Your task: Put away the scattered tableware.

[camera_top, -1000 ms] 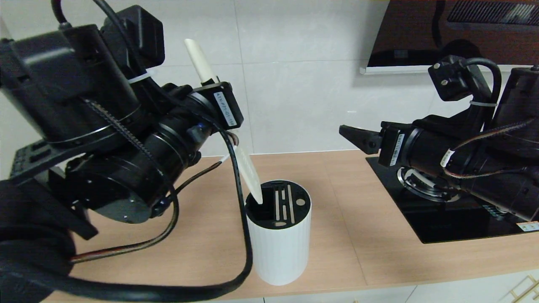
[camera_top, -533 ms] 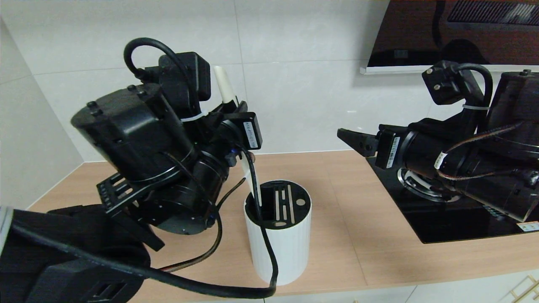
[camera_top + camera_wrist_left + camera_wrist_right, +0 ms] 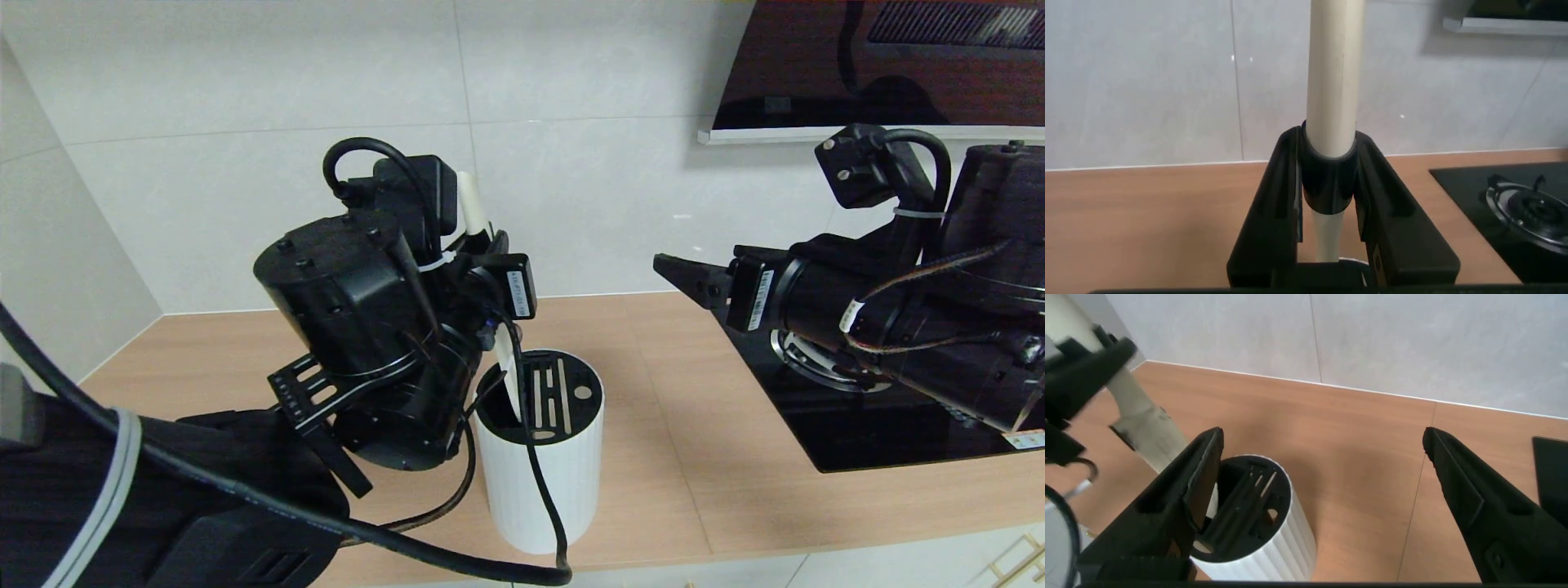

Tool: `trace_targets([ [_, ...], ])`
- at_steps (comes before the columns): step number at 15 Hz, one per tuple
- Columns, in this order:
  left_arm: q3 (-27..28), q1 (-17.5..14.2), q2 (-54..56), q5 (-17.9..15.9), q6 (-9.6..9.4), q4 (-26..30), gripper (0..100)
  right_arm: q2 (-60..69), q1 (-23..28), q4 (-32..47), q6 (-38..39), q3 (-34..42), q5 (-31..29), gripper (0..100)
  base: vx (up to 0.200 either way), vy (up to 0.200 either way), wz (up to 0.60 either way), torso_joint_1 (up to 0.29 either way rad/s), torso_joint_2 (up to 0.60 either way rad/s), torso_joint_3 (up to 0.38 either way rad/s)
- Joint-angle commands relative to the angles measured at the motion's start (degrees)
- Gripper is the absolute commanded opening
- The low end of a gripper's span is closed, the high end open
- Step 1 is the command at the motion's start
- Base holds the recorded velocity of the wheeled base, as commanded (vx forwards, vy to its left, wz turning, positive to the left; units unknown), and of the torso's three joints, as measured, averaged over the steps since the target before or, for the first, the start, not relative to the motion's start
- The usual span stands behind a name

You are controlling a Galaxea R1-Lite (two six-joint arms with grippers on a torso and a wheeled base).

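Observation:
A white ribbed cylindrical holder (image 3: 543, 469) with a black slotted top stands on the wooden counter (image 3: 653, 457). My left gripper (image 3: 488, 255) is shut on the cream handle of a knife (image 3: 471, 198), held nearly upright just above the holder. Its pale blade (image 3: 511, 377) dips into the large opening on the holder's left side. In the left wrist view the handle (image 3: 1331, 82) rises between the gripper (image 3: 1327, 175) fingers. My right gripper (image 3: 684, 276) hangs open in the air right of the holder; its wrist view has the holder (image 3: 1259, 518) and knife (image 3: 1141, 416) beyond its fingers (image 3: 1192, 494).
A black glass cooktop (image 3: 857, 425) with a burner lies on the counter's right side, under my right arm. A dark range hood (image 3: 882, 65) hangs above it. A tiled wall runs behind the counter. Bare counter stretches left of and behind the holder.
My left arm has swung down and in towards the holder, bringing the knife more upright and its blade lower into the opening. The right arm has barely shifted.

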State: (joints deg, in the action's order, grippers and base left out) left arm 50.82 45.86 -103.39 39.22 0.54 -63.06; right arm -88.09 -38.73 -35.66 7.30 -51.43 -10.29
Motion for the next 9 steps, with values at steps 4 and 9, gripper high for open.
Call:
trace_targets([
  [4, -0.9, 0.5, -1.4, 0.0, 0.96, 0.2, 0, -0.1, 0.0, 0.0, -0.1, 0.0, 0.0, 100, 0.0, 0.0, 0.0, 0.0, 0.0, 0.0],
  [9, -2.8, 1.2, -4.4, -0.1, 1.05, 0.1, 0, -0.1, 0.0, 0.0, -0.1, 0.1, 0.0, 100, 0.0, 0.0, 0.0, 0.0, 0.0, 0.0],
])
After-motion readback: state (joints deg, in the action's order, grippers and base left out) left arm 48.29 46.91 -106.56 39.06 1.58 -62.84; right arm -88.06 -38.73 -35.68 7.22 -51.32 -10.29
